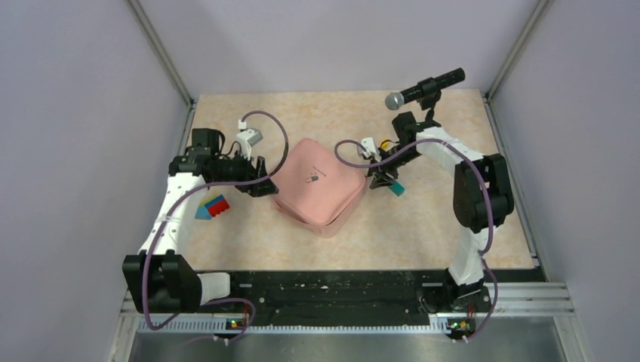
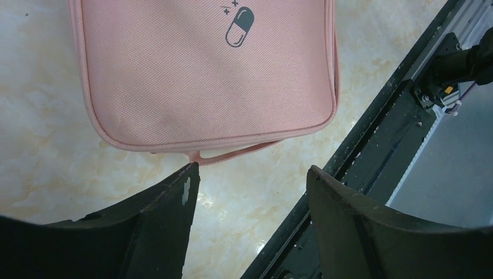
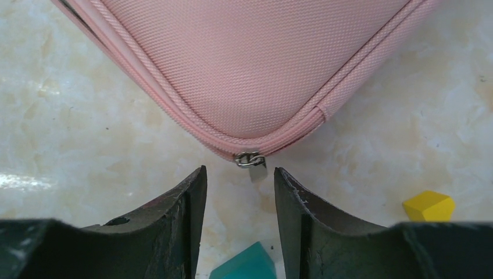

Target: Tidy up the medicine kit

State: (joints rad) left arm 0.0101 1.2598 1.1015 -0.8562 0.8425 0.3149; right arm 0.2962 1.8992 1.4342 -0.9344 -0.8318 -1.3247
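Case (image 1: pixel 317 185) seems zipped shut; blocks (image 3: pixel 429 204) lie outside, unsorted; right claw (image 3: pixel 239 170) stands partly open at zip pull (image 3: pixel 257 168), holding nothing; left claw (image 2: pixel 253 167) gapes, empty.

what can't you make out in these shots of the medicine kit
- Inside of the medicine kit: every view, it is shut, so its contents are hidden.
- Teal block: right wrist view, cut off by the bottom edge.
- Coloured blocks left of the kit: top view, too small to count.
- Kit's far end: left wrist view, cut off by the top edge.
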